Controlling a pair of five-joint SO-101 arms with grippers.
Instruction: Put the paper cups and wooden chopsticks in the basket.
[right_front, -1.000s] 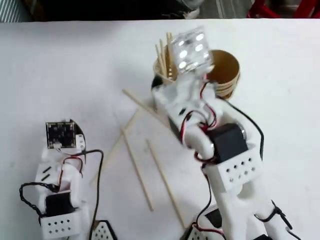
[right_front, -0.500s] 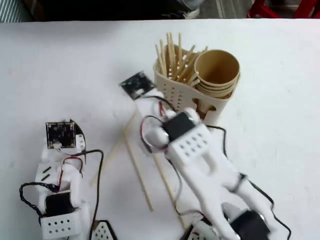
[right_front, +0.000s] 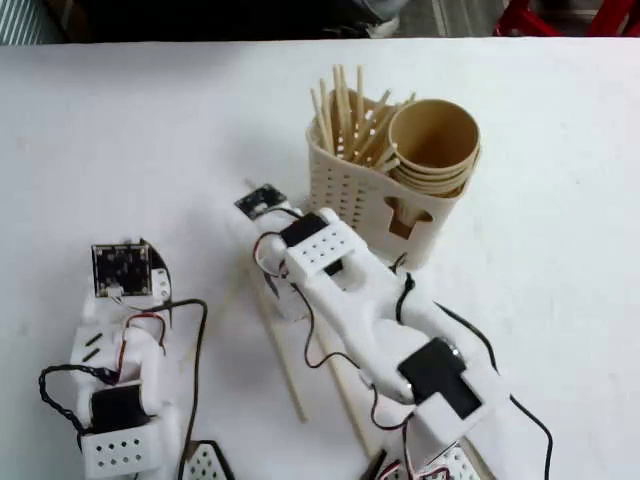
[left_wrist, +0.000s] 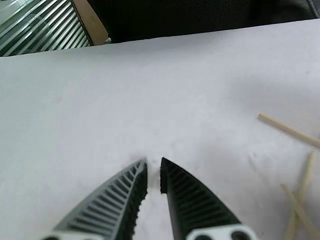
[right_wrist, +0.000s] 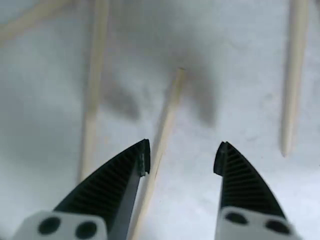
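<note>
**Centre the open jaws on one loose chopstick before closing**

High view: The cream basket (right_front: 345, 195) stands on the white table (right_front: 150, 130). It already holds stacked paper cups (right_front: 435, 140) and an upright bundle of wooden chopsticks (right_front: 345, 110). Several loose chopsticks (right_front: 278, 350) lie flat near the basket, partly under the right arm (right_front: 350, 300), which is bent low over them. The left arm (right_front: 120, 380) sits well apart from them.

Left wrist view: The left gripper (left_wrist: 153, 167) has its fingers almost together with nothing between them, above bare table.

Right wrist view: The right gripper (right_wrist: 182, 152) is spread wide and empty, close over the table. One target chopstick (right_wrist: 167, 120) runs into the gap, nearer one finger than the other. A neighbouring stick (right_wrist: 94, 75) lies just beside that finger.

The pick-up probably wants a small sideways shift so the stick sits midway. The tips should then drop nearly to the tabletop and close slowly. A thin stick may roll or slip out, and the neighbour could get caught.
</note>
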